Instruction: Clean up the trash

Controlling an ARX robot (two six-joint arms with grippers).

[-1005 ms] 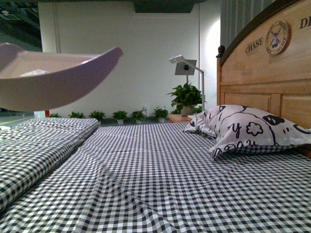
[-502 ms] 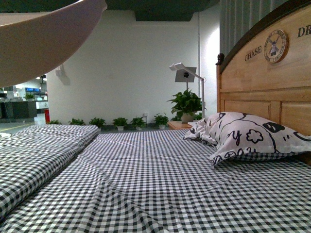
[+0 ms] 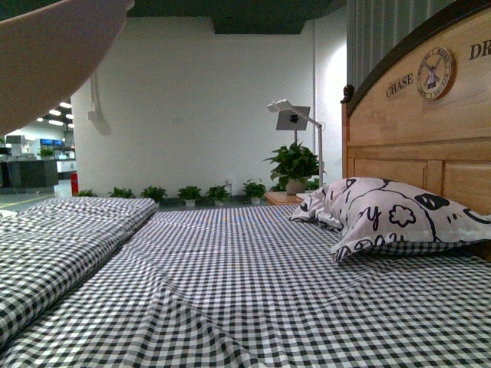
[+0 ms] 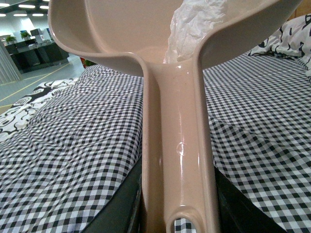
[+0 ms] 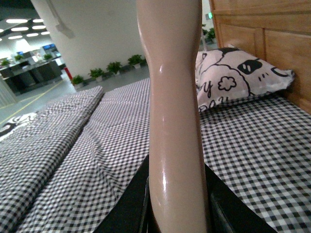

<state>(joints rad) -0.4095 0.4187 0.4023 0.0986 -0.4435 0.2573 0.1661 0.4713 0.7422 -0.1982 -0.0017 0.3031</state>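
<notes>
The trash [image 4: 199, 24], a crumpled white paper wad, lies inside the pan of the beige dustpan [image 4: 177, 141]. My left gripper [image 4: 177, 213] is shut on the dustpan's long handle and holds it high above the checked bed. In the front view only the dustpan's underside [image 3: 46, 54] shows, at the top left corner. My right gripper [image 5: 177, 208] is shut on the beige brush handle [image 5: 175, 107], which stands upright over the bed; the brush head is out of view.
A black-and-white checked sheet [image 3: 245, 291] covers the bed. A patterned pillow [image 3: 391, 211] rests against the wooden headboard [image 3: 414, 130] on the right. A folded checked quilt [image 3: 61, 238] lies along the left side. Potted plants [image 3: 291, 165] and a lamp stand behind.
The dustpan has risen and drifted left in the front view, from filling the upper left to showing only its underside in the corner. The view has tilted slightly.
</notes>
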